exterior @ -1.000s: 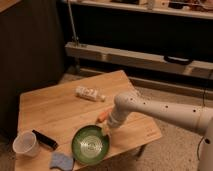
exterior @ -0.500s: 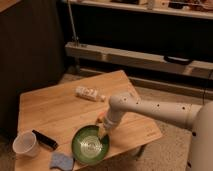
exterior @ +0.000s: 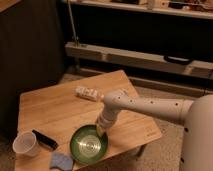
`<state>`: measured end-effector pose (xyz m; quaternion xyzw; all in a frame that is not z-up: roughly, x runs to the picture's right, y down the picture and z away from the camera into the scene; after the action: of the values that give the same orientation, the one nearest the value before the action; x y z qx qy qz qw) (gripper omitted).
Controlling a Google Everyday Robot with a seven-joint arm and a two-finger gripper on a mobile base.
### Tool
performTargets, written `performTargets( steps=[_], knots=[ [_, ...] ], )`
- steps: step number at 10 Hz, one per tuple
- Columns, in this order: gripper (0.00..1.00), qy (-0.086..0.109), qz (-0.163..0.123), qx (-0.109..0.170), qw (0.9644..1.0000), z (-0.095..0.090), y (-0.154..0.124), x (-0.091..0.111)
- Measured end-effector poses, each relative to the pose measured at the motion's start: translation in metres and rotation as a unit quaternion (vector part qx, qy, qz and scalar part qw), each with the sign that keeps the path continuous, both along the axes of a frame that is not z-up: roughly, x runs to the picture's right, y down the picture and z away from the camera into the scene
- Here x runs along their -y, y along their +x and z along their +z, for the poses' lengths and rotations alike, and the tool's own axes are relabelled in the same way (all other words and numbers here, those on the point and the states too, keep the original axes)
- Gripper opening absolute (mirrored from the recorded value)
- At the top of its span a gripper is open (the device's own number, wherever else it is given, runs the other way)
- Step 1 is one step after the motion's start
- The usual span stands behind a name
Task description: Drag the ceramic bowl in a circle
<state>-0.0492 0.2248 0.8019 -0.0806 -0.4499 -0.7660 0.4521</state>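
Observation:
The ceramic bowl (exterior: 88, 146), glossy green with pale rings in its centre, sits near the front edge of the wooden table (exterior: 55, 112). My white arm reaches in from the right and bends down to it. The gripper (exterior: 102, 131) is at the bowl's far right rim, shut on the rim. The wrist hides most of the fingertips.
A white cup (exterior: 25, 144) stands at the table's front left, with a black bar-shaped object (exterior: 45, 140) beside it. A blue sponge (exterior: 61, 161) lies left of the bowl at the front edge. A white bottle (exterior: 88, 93) lies towards the back. Metal shelving (exterior: 135, 57) runs behind.
The arm has swung left and lowered, so the gripper came down onto the bowl's right rim and closed. The bowl has stayed about where it was.

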Motion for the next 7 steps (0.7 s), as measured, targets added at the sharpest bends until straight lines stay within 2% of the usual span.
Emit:
performTargets(
  steps=[2, 4, 5, 7],
  knots=[
    [0.00, 0.018, -0.024, 0.008, 0.9995, -0.004, -0.033, 0.024],
    [0.00, 0.025, -0.045, 0.004, 0.9987, -0.001, -0.056, 0.044],
    [0.00, 0.027, -0.050, -0.005, 0.9984, 0.005, -0.057, 0.050],
    [0.00, 0.028, -0.045, -0.040, 0.9978, 0.020, -0.045, 0.064]
  ],
)
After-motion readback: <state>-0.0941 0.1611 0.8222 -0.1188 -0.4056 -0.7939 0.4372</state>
